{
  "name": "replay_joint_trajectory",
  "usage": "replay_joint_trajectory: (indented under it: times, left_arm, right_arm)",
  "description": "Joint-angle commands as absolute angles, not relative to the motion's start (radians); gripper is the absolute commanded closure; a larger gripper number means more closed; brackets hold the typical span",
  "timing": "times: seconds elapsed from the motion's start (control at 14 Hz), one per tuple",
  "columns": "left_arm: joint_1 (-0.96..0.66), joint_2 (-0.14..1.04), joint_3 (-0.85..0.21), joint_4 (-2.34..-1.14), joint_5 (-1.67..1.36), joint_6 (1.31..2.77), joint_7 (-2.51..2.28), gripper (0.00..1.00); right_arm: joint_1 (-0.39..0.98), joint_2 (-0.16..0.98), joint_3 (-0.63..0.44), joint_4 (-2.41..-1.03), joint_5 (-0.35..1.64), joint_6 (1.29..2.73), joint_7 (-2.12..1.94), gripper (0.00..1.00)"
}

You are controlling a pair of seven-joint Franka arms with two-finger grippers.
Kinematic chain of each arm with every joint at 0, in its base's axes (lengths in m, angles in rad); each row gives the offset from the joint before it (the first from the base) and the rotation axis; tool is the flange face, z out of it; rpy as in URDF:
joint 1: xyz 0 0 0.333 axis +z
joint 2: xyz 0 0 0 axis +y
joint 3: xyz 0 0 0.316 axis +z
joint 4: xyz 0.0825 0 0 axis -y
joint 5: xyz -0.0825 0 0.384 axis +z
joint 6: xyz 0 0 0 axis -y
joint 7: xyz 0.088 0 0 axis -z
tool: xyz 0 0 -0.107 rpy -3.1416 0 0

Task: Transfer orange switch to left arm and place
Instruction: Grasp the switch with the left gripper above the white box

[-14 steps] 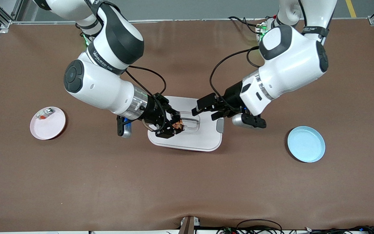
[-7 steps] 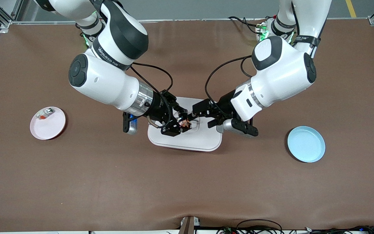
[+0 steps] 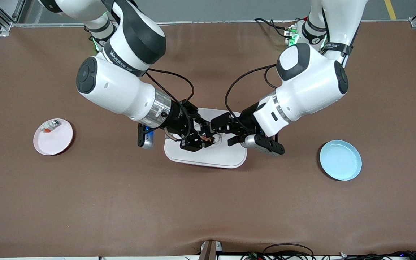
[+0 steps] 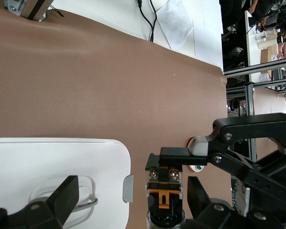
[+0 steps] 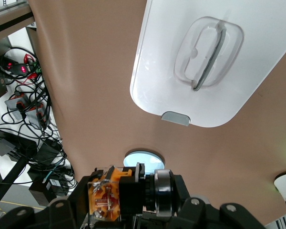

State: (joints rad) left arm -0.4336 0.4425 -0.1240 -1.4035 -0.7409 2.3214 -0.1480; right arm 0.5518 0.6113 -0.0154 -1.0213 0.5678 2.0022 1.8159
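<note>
My right gripper is shut on the orange switch and holds it in the air over the lid of the white box. In the right wrist view the switch shows its clear orange block and black body between my right gripper's jaws. My left gripper is open and faces the right one over the box. In the left wrist view the switch lies between the open fingers of my left gripper, untouched by them. The box's recessed handle is in plain view.
A pink plate with a small white-silver piece lies toward the right arm's end of the table. A light blue plate lies toward the left arm's end and also shows in the right wrist view. Brown table mat all round.
Both grippers have closed in on each other over the box. My left gripper has moved up to the switch, still open, and its fingers now flank it.
</note>
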Motion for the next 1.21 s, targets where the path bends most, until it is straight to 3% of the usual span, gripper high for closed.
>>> replay_joint_trajectory:
  times: [0.0,0.43,0.5,0.64,0.71,0.78,0.93,1.14]
  left_arm:
    - [-0.437,0.459,-0.133,-1.381,-0.762,2.341,-0.126,0.00]
    - [-0.434,0.460,-0.147,-1.381,-0.762,2.364,-0.127,0.00]
    - [-0.434,0.460,-0.147,-1.381,-0.762,2.364,-0.127,0.04]
    - [-0.434,0.460,-0.147,-1.381,-0.762,2.364,-0.126,0.41]
    - [-0.433,0.460,-0.147,-1.381,-0.762,2.364,-0.124,0.56]
    - [-0.431,0.460,-0.147,-1.381,-0.762,2.364,-0.117,0.65]
    - [-0.430,0.460,-0.147,-1.381,-0.762,2.364,-0.107,0.96]
    - [-0.426,0.460,-0.147,-1.381,-0.762,2.364,-0.106,1.00]
  right_arm:
    - [0.545,0.630,0.012,-0.983,0.584,2.040,1.833,1.00]
    - [0.543,0.632,0.017,-0.983,0.586,2.052,1.832,1.00]
    - [0.545,0.630,0.017,-0.983,0.586,2.052,1.832,1.00]
    - [0.545,0.630,0.017,-0.983,0.586,2.051,1.833,1.00]
    - [0.545,0.630,0.017,-0.983,0.586,2.051,1.833,1.00]
    - [0.545,0.630,0.017,-0.983,0.586,2.049,1.833,1.00]
    - [0.545,0.630,0.017,-0.983,0.586,2.049,1.833,1.00]
    - [0.545,0.630,0.018,-0.983,0.586,2.048,1.832,1.00]
